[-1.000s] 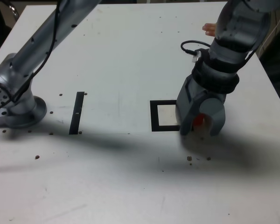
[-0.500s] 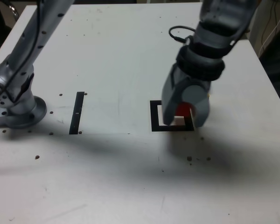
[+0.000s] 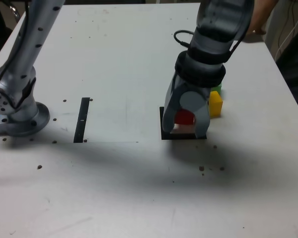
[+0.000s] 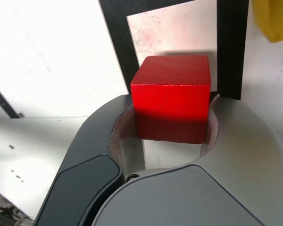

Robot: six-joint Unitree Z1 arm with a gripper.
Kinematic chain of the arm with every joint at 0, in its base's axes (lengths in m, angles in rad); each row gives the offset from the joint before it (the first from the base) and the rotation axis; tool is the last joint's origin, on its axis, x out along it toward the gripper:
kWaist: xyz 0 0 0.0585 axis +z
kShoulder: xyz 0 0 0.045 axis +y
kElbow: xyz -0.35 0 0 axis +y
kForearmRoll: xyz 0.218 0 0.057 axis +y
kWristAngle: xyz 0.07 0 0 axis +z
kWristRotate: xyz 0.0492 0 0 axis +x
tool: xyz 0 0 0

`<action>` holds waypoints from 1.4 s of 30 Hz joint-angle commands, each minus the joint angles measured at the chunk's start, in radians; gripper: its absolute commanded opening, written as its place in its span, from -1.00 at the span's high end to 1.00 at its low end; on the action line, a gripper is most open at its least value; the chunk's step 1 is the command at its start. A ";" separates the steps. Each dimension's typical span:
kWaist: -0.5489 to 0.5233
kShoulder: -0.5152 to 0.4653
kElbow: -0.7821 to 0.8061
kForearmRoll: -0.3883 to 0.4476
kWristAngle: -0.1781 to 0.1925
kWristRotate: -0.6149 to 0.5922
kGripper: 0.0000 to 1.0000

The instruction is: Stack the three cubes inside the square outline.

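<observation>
Exterior view, centre right of frame: claw (image 3: 186,120) pointed down over the square outline (image 3: 163,130), jaws drawn in narrow and clamped on the red cube (image 3: 185,117). Cube visible between the two grey jaws, above the outline's white centre; contact with the counter (image 3: 124,59) cannot be told from this angle. Outline mostly covered by the claw; only its black side toward the exterior view's left and part of the near edge exposed.

Wrist view: red cube (image 4: 172,96) gripped at its lower faces between the curved jaws, one jaw on each side, top face lit, front face in shade. Black border of the square outline (image 4: 117,42) seen behind the cube, white centre above it. Corner of the yellow cube (image 4: 273,19) in the upper right of that frame, outside the border.

Exterior view, just to the right of the claw: yellow cube (image 3: 215,103) on the counter, outside the outline. Green cube (image 3: 216,89) directly behind it, only a sliver showing past the arm. The two close together; touching or not, cannot tell.

Left of frame: thin black strip (image 3: 82,119) flat on the counter, well apart from the outline. Arm base (image 3: 17,111) at the far left edge. Small dark specks scattered over the lower counter. Person's hand (image 3: 260,20) at the upper right edge.
</observation>
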 commanded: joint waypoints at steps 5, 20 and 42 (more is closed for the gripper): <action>0.015 -0.003 0.030 -0.040 -0.002 0.004 0.55; 0.039 -0.004 0.087 -0.076 -0.009 0.019 -0.44; 0.045 -0.113 0.099 -0.019 0.078 0.004 -0.99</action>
